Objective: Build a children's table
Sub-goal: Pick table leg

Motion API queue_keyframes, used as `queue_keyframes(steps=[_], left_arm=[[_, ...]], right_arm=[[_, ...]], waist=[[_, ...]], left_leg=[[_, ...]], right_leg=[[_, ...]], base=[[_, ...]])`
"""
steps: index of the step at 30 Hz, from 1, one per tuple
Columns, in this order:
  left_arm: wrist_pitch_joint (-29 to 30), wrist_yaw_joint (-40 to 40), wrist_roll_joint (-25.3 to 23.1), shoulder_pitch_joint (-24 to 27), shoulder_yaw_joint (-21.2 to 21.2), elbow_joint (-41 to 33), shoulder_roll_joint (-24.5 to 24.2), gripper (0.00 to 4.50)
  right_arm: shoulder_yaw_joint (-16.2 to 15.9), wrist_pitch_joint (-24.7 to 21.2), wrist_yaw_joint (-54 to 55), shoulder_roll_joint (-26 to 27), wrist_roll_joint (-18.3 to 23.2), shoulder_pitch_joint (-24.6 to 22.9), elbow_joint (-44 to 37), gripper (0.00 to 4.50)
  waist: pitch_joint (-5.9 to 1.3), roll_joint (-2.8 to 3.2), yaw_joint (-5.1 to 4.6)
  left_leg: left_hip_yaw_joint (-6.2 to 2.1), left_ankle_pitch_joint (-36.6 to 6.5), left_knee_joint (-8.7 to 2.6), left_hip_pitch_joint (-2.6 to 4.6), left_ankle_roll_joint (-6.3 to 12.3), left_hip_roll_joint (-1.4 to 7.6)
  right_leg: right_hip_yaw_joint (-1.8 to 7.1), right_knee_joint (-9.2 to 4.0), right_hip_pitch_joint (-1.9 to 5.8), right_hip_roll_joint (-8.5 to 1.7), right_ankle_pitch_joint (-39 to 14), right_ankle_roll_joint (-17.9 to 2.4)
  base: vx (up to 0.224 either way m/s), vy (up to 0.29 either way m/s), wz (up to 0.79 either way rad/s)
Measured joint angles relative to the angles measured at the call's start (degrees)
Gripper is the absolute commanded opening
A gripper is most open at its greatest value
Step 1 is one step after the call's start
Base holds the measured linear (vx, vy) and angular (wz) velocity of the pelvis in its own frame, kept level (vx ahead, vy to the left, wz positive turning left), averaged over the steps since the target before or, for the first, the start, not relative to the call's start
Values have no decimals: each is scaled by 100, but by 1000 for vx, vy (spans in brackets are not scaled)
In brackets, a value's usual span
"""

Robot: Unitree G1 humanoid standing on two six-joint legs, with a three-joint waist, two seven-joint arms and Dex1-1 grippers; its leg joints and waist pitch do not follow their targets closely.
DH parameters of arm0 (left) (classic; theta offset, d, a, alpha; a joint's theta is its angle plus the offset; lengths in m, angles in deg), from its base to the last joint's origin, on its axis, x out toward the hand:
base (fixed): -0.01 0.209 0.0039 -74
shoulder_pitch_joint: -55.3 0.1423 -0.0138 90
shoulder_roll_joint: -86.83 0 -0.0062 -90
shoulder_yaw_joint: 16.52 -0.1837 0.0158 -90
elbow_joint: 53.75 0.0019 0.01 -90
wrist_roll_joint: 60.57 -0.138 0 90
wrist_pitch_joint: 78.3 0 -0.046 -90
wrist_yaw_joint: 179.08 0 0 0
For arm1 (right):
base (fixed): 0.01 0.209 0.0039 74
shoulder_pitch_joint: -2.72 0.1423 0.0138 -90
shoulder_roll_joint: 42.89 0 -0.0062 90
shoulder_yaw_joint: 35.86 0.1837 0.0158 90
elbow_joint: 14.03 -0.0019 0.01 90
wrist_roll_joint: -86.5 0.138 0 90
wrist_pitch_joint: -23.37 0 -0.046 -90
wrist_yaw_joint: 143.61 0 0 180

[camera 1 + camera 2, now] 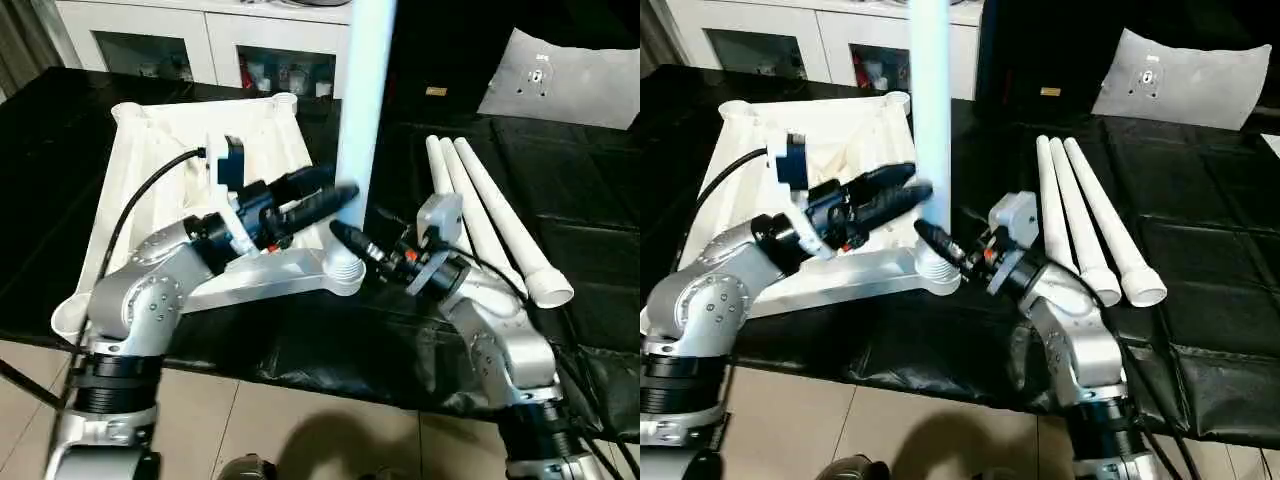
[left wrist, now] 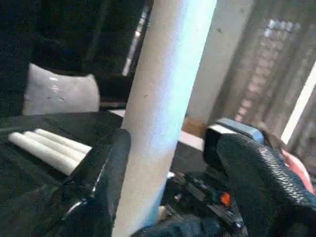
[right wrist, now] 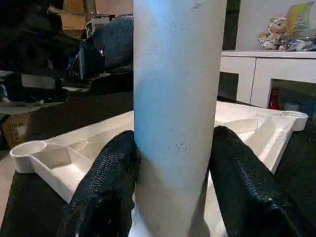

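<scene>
1. The right gripper [image 3: 173,197] has its two black fingers [image 3: 106,192] pressed on either side of the upright leg [image 3: 177,98], low on the shaft; both pads touch the white plastic, so it is pinching that leg.
2. The left gripper [image 2: 168,182] brackets the same leg from the other side, a little higher up. Its fingers [image 2: 101,177] are spread: one lies against the shaft, the other stands off it with a gap showing, so it is no firm clamp.
3. Just below both sets of fingers, the leg's ringed foot [image 1: 345,268] sits in the near corner socket of the table top [image 1: 180,170], which lies ribbed underside up on the black workbench [image 1: 560,200].
4. Away from the fingers on the right gripper's side, three spare legs [image 1: 490,220] lie side by side on the bench, well apart from the top.
5. Farther out, beyond the top, a white cabinet [image 1: 200,40] stands, and a pale sheet [image 1: 560,80] lies on the far side of the bench past the spare legs.
6. Judgement: the first leg is being seated in its socket; three remain, so the task is early.
7. Next, the leg likely needs pressing or twisting home while kept vertical, then a clean release from both grippers before reaching for a spare leg. A loosely seated leg could tip once released.
</scene>
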Motion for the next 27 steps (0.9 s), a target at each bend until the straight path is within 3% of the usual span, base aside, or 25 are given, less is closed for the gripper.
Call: queue_keyframes(steps=[7, 12, 14, 17, 19, 22, 24, 27], left_arm=[[-201, -21, -364, -57, -208, 406, -35, 402], [-411, 374, -504, -110, -238, 505, 249, 439], [-479, 467, -520, -127, -212, 553, 300, 392], [-493, 501, -503, -126, -162, 590, 409, 401], [-507, 499, -496, -122, -162, 585, 426, 358], [-529, 497, -500, -61, -161, 563, 421, 352], [-550, 497, -503, 23, -183, 523, 403, 307], [-583, 500, -592, 34, -188, 525, 354, 296]], right_arm=[[-118, 211, -14, -9, -117, -1, 78, 185], [-244, 387, -20, 31, -220, 1, 83, 185], [-235, 454, 8, 32, -220, 11, 132, 184], [-230, 485, 37, 62, -220, 28, 202, 184], [-225, 492, 78, 95, -219, 43, 262, 184], [-225, 496, 124, 103, -218, 77, 369, 184], [-226, 495, 123, 97, -217, 84, 401, 184], [-246, 426, 113, 108, -206, 85, 394, 184]], waist=[[0, 0, 4], [0, 0, 2], [0, 0, 1], [0, -1, 2], [-1, -1, 3], [-1, -2, 3], [-2, -3, 4], [-3, -5, 7]], left_leg=[[3, 0, 0, 0, 0, 0], [3, 0, 0, 0, 0, 1], [3, 0, 0, 1, 0, 1], [3, 0, 0, 1, 0, 1], [4, 0, 0, 1, 1, 1], [4, 0, 0, 1, 1, 2], [4, 0, 0, 0, 1, 2], [4, 2, 0, 1, 3, 2]], right_leg=[[2, -1, 1, 0, 0, -1], [1, -1, 1, 0, 0, -1], [1, 0, 1, 0, 0, -1], [1, 0, 1, 0, 0, -1], [1, 0, 1, 0, 0, -1], [1, 0, 1, 0, 0, -1], [1, 0, 1, 0, 0, -1], [0, 1, 1, 0, 1, -1]], base=[[0, 0, 0], [0, 0, 0], [0, 0, 0], [0, 0, 0], [0, 0, 0], [0, 0, 0], [0, 0, 0], [0, 0, 0]])
